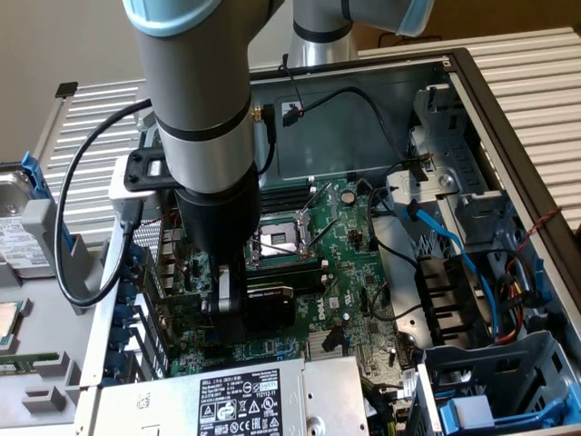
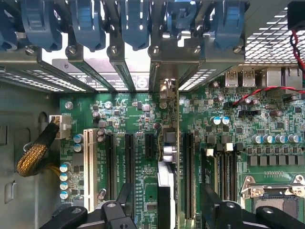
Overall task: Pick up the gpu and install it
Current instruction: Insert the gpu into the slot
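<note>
The work surface is a pale ribbed metal bench [image 1: 536,64] on which an open grey desktop computer case [image 1: 472,86] lies on its side, interior facing up.

Exterior view: The large green motherboard [image 1: 349,272] covers the floor of the case, with a silver processor socket frame [image 1: 281,238] near its centre. A grey-and-black robot arm [image 1: 195,100] reaches straight down into the case. Its black gripper [image 1: 238,309] sits low over the expansion slot area, toward the exterior view's left of the socket. The gpu [image 1: 272,304], a small rectangular card with a black cooler shroud, stands on edge on the motherboard directly beside the gripper. A silver power supply with a black label [image 1: 241,404] lies along the near edge. A black fan housing [image 1: 449,291], blue cables [image 1: 445,238] and a blue-grey drive cage [image 1: 508,381] occupy the exterior view's right. A hard drive [image 1: 18,227] rests outside the case at the exterior view's left.

Wrist view: The camera looks down onto the motherboard [image 2: 228,119]. The gpu [image 2: 167,157] is seen edge-on, upright in a black expansion slot, its silver end bracket [image 2: 164,88] meeting the rear slot openings below a row of blue retention clips [image 2: 136,21]. The two black fingers [image 2: 112,212] are spread apart, one on each side of the card, with a visible gap to it. A white slot [image 2: 88,167] and a braided yellow-black cable [image 2: 38,152] lie to one side.
</note>
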